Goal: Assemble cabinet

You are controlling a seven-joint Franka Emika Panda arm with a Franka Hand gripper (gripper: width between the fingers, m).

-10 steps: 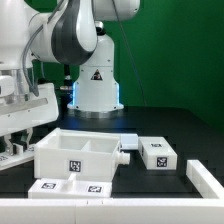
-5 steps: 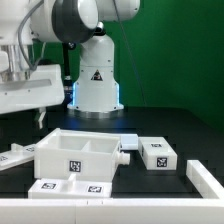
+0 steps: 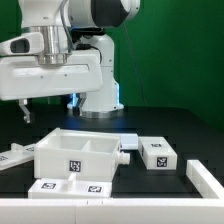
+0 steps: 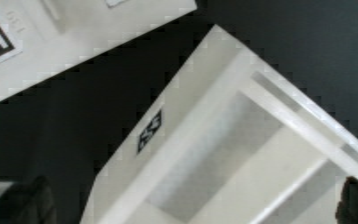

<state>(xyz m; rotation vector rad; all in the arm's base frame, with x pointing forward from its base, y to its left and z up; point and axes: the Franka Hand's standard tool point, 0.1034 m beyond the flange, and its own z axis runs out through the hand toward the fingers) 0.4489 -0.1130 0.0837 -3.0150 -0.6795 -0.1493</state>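
Behind the black table [image 3: 170, 130] stands a green wall [image 3: 180, 50], and room around the parts is free. The cabinet's compartmented box [image 3: 80, 155] sits on the table, a small block [image 3: 158, 153] near it, flat panels [image 3: 68, 187] just in front. Probably light, stiff, smooth plastic: best taken by one thin wall. The gripper [image 4: 186, 200] hangs above the box, fingers wide apart, empty.
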